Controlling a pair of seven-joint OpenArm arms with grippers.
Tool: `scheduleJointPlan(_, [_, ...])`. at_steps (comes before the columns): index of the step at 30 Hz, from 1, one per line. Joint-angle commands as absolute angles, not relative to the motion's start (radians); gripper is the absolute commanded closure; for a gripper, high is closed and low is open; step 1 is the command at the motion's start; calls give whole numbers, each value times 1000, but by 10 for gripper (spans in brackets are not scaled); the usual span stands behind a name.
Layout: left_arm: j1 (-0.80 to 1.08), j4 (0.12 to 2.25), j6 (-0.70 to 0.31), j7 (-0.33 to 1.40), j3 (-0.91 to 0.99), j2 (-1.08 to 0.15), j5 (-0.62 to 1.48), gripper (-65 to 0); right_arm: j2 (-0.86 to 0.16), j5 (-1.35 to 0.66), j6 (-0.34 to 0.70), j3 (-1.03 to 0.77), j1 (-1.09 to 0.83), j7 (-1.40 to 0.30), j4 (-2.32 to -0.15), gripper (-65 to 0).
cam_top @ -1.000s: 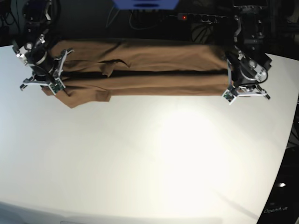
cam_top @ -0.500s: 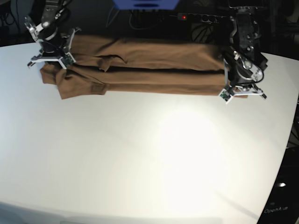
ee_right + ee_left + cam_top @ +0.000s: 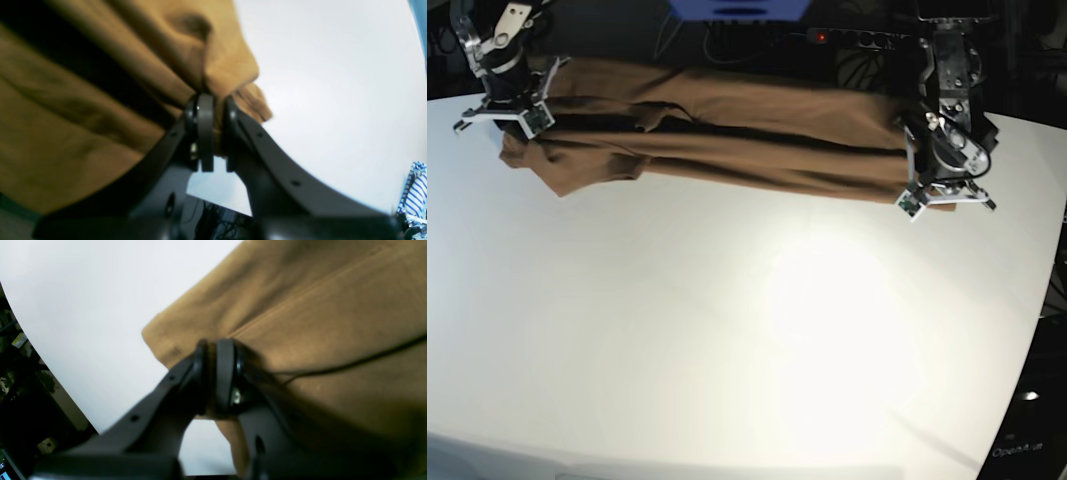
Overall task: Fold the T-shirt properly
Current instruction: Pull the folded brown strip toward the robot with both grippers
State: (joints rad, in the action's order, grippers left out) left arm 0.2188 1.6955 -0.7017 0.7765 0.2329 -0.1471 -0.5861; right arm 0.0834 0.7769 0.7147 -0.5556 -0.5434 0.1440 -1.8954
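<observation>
Left end effector (image 3: 939,190) and right end effector (image 3: 502,100), each clamped on an end of the T-shirt (image 3: 727,135) (stretched above the tabletop (image 3: 727,330)), should travel level, keeping the cloth taut.

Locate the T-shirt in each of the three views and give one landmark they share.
Base view: the T-shirt stretches across the far side of the picture, between the two arms.
Left wrist view: it fills the upper right, its edge pinched in the left gripper.
Right wrist view: it fills the left and top, a bunched edge clamped in the right gripper.
Shared landmark: the white table, bare beside the cloth in every view.
</observation>
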Motion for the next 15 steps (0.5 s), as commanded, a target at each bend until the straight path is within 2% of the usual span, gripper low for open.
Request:
scheduleJointPlan(1, [216, 1701, -698, 783, 237, -153, -596, -26, 77, 776, 698, -576, -550, 159, -1913, -3])
scheduleJointPlan(10, [193, 1701, -698, 789, 236, -150, -598, -26, 153, 842, 698, -639, -567, 289, -1908, -3])
scheduleJointPlan(15, [189, 1699, -698, 791, 232, -150, -596, -26, 157, 865, 698, -630, -596, 358, -1908, -3])
